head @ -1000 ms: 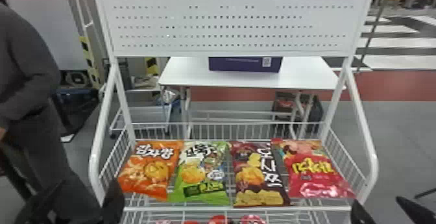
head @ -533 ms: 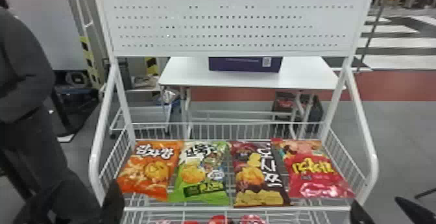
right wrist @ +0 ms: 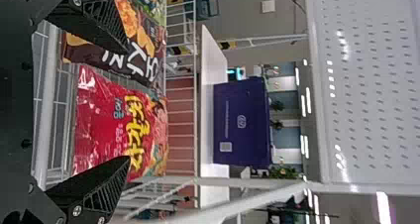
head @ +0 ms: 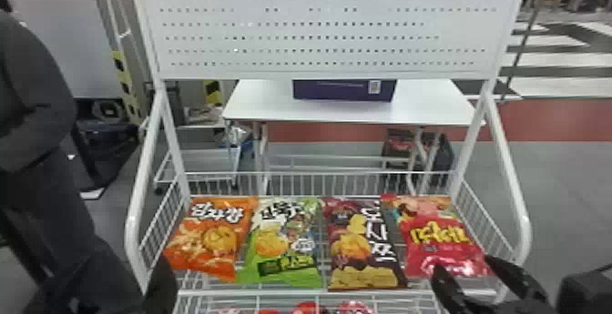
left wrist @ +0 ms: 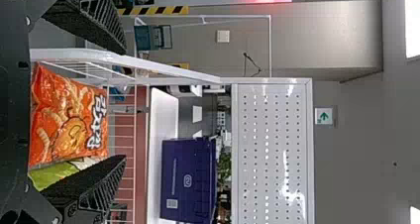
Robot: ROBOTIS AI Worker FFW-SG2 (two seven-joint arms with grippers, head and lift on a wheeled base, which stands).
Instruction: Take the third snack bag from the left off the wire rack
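**Right gripper has risen at the wire rack**

Left gripper waits, jaws released, facing the orange bag. Third along, the maroon snack bag lies flat on the rack. Right jaws, also released, hover off its front-right corner, apparently lining up.
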